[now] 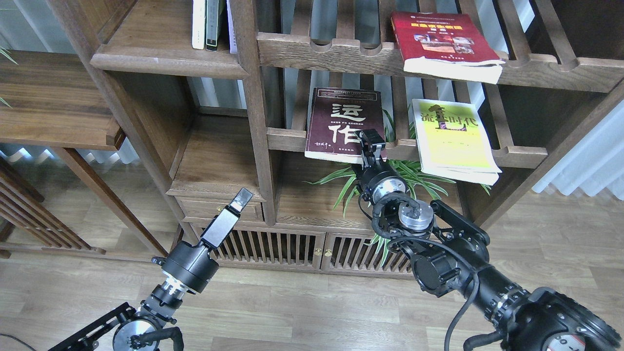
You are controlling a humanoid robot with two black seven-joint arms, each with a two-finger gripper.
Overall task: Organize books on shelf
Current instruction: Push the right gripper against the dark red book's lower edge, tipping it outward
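The dark maroon book [341, 124] lies tilted on the middle slatted rack, its lower edge overhanging. The yellow-green book [453, 136] lies on the same rack to its right. The thick red book [441, 41] lies on the upper slatted rack. My right gripper [369, 144] is at the maroon book's lower right corner, with one finger [366, 136] over the cover. The other finger is hidden, so I cannot tell its grip. My left gripper [241, 197] hangs low in front of the cabinet, away from the books, seen side-on. The flat board shelf [161, 61] is at the upper left.
Several upright books [207, 24] stand at the right end of the flat shelf, against a dark post [251, 97]. A second flat board [214, 161] sits lower down. A green plant [404, 178] spreads under the middle rack. A slatted cabinet [273, 248] is below.
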